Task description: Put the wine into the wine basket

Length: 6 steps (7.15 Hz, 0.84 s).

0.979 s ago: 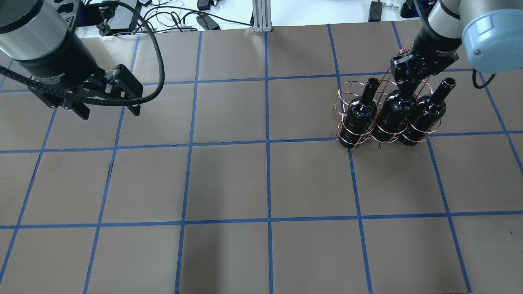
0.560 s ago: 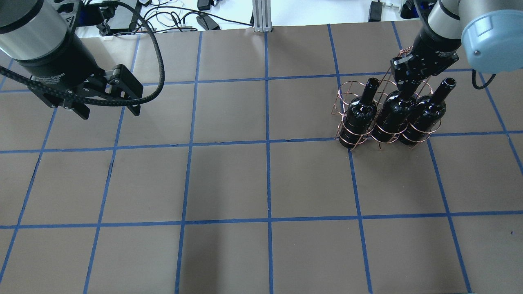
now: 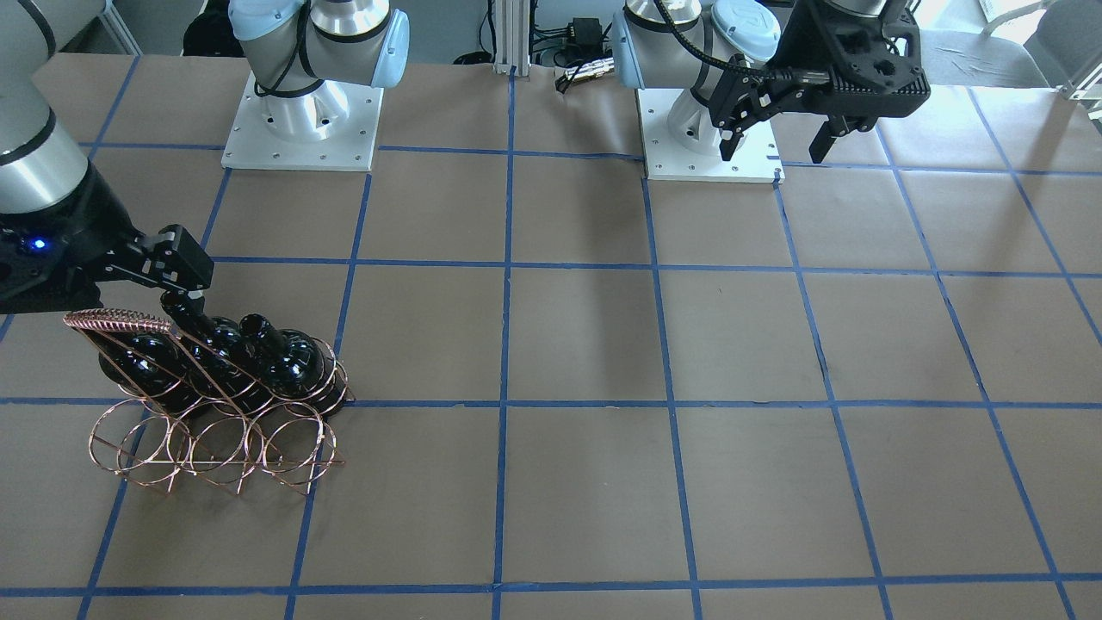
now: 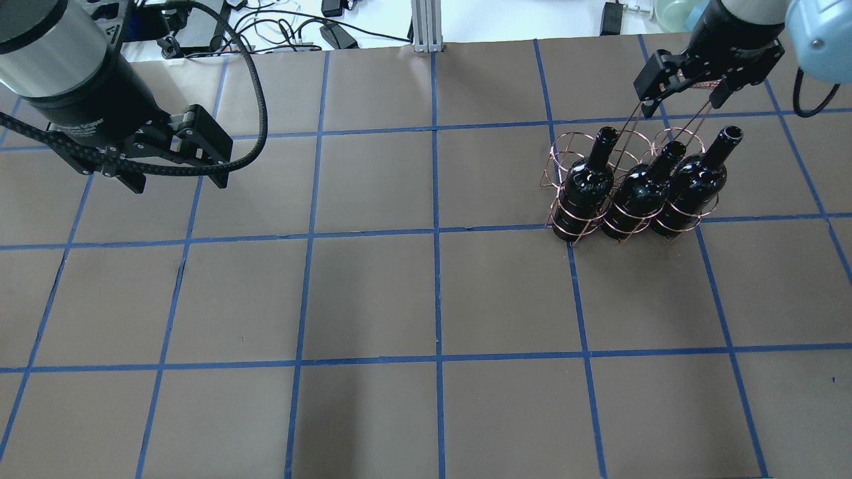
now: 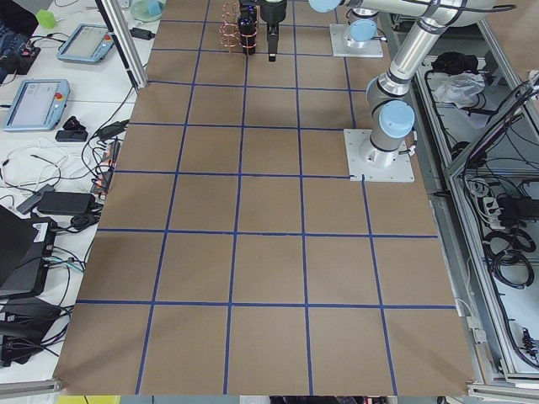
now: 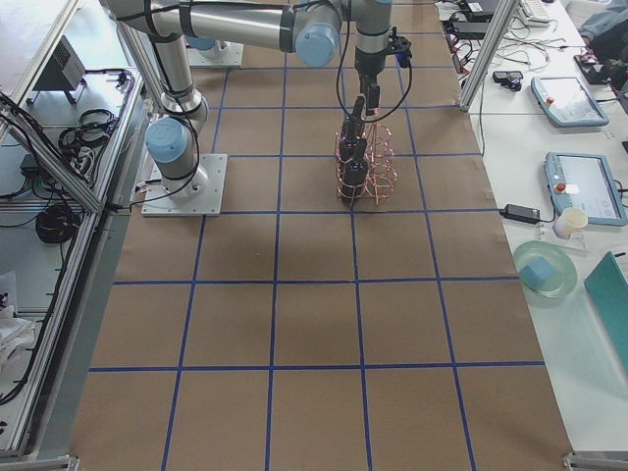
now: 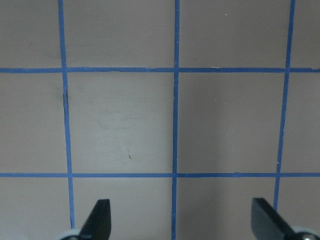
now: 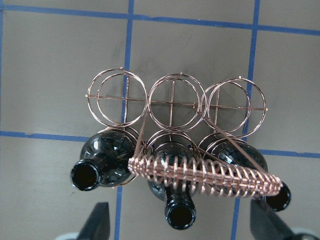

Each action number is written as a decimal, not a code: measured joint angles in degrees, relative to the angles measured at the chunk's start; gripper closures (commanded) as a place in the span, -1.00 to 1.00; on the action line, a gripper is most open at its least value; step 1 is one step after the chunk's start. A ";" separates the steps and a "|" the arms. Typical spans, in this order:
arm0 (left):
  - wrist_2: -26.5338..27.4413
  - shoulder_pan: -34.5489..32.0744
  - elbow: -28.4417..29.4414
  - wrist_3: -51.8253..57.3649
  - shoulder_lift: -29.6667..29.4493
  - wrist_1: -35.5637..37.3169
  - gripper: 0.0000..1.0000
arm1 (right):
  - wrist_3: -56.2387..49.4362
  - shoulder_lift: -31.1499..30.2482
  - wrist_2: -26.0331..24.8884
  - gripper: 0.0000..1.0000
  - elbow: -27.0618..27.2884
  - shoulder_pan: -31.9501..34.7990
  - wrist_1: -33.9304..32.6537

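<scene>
We saw silver-grey arm tubes [image 6: 235, 22] with pale blue joint caps [image 3: 394, 47], each arm on a white base plate [image 3: 258, 151] dotted with screws. The left gripper [image 4: 180, 183] and right gripper [image 4: 681, 97] were angular black; a ribbed black cable [image 4: 250, 61] looped off the left wrist, and a blue light [image 3: 36, 244] glowed on the right.

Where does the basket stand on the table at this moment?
In the overhead view the basket stands right of centre, toward the far edge of the table, below the open right gripper; three bottles fill its row nearer the robot.
</scene>
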 measured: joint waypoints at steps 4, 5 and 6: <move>0.03 0.02 0.00 0.01 -0.18 -0.04 -1.00 | 14.77 -3.70 1.67 -1.00 -2.21 10.10 8.54; 0.07 0.02 0.00 0.01 -0.03 -0.07 -1.00 | 15.34 -3.70 1.71 -1.00 -2.10 10.68 8.78; 0.15 0.01 0.00 0.01 0.25 -0.11 -1.00 | 15.31 -3.66 1.68 -1.00 -1.98 10.84 8.87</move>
